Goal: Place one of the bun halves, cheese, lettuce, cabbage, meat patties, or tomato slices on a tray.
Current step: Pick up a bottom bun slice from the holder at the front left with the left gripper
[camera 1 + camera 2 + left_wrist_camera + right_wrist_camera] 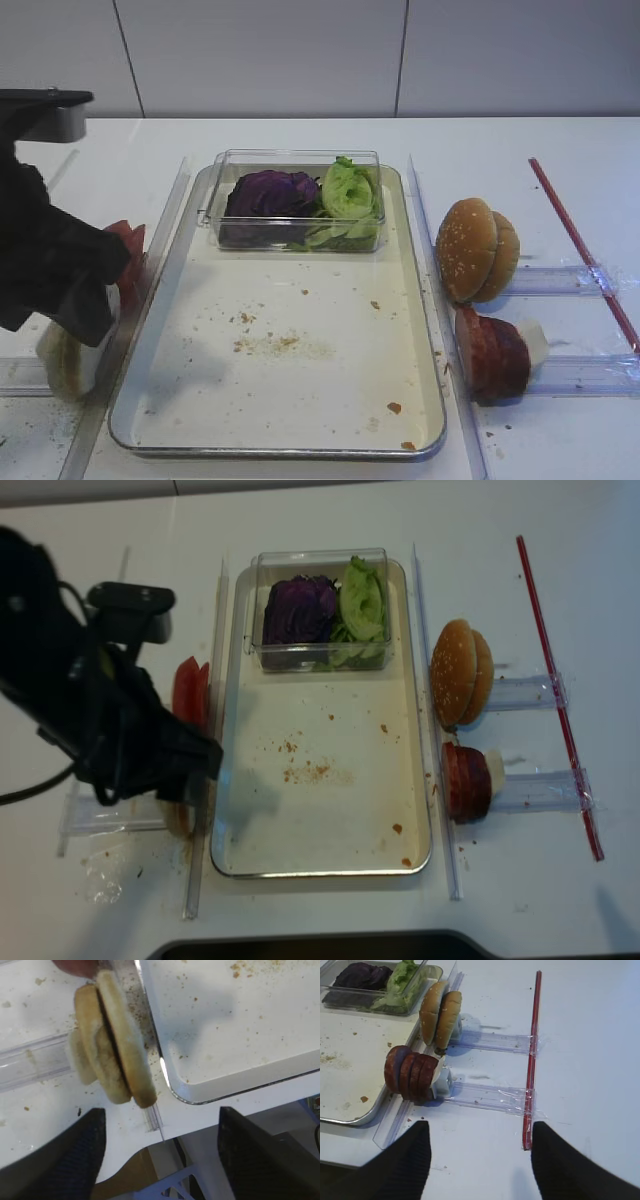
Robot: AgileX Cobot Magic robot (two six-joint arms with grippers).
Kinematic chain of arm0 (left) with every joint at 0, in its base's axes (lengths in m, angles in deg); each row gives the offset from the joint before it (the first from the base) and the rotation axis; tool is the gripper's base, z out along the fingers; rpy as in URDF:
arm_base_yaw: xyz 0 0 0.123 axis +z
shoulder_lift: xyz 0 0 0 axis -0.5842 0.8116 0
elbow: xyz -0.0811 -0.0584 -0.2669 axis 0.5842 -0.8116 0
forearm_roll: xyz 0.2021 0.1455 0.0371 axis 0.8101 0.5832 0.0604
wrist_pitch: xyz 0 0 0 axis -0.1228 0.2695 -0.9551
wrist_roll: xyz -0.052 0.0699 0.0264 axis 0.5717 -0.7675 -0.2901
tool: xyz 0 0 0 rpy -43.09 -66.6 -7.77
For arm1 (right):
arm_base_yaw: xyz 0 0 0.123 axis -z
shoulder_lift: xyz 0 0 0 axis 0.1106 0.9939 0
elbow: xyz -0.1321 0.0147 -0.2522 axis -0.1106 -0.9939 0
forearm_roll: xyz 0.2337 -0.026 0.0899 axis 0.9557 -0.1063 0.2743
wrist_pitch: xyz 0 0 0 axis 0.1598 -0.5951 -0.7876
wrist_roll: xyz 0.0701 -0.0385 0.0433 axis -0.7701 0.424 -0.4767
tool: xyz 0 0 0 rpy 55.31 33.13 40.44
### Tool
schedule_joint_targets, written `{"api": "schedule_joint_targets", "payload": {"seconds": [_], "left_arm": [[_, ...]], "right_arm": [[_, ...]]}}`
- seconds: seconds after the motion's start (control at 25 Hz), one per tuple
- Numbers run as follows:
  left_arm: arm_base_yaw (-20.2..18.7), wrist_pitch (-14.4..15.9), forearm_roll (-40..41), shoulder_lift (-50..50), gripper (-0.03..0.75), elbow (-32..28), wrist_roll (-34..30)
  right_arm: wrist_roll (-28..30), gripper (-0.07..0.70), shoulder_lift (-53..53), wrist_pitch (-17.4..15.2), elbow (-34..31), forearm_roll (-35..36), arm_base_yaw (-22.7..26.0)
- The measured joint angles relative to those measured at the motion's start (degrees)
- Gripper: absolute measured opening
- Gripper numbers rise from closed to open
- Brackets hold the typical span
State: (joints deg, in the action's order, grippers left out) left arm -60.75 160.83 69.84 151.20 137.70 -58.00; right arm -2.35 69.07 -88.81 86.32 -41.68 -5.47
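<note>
Pale bun halves stand on edge in a clear rail beside the tray's near left corner. My left gripper hovers above them, open and holding nothing. Tomato slices stand behind the left arm. Cabbage and lettuce lie in a clear box at the tray's far end. Meat patties stand in a rail right of the tray. My right gripper is open over bare table in front of them. No cheese is in view.
Sesame bun tops stand in a rail behind the patties. A red strip runs along the right of the table. Clear guide rails flank the tray. The table's front edge lies close to the tray's near end.
</note>
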Motion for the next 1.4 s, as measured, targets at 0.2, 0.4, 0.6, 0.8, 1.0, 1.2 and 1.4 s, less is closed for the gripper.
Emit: {"api": "schedule_joint_targets", "payload": {"seconds": [0.2, 0.4, 0.6, 0.8, 1.0, 1.2, 1.4], "left_arm": [[-1.72, -0.43, 2.21, 4.86, 0.438, 3.91, 2.75], [-1.72, -0.47, 2.71, 7.56, 0.438, 6.29, 3.36], [-1.72, -0.57, 2.71, 10.08, 0.438, 7.26, 3.56], [-1.72, -0.62, 2.60, 11.95, 0.438, 7.39, 3.70], [-1.72, -0.71, 2.60, 13.91, 0.427, 7.93, 3.72], [-1.72, -0.96, 2.60, 15.13, 0.354, 8.38, 3.72], [-1.82, -1.12, 3.27, 17.42, 0.293, 8.28, 3.93]], "right_arm": [[0.00, 0.447, 0.00, 0.00, 0.00, 0.00, 0.00], [0.00, 0.447, 0.00, 0.00, 0.00, 0.00, 0.00], [0.00, 0.447, 0.00, 0.00, 0.00, 0.00, 0.00], [0.00, 0.447, 0.00, 0.00, 0.00, -0.11, 0.00], [0.00, 0.447, 0.00, 0.00, 0.00, -0.11, 0.00], [0.00, 0.447, 0.00, 0.00, 0.00, -0.11, 0.00], [0.00, 0.447, 0.00, 0.00, 0.00, -0.11, 0.00]]}}
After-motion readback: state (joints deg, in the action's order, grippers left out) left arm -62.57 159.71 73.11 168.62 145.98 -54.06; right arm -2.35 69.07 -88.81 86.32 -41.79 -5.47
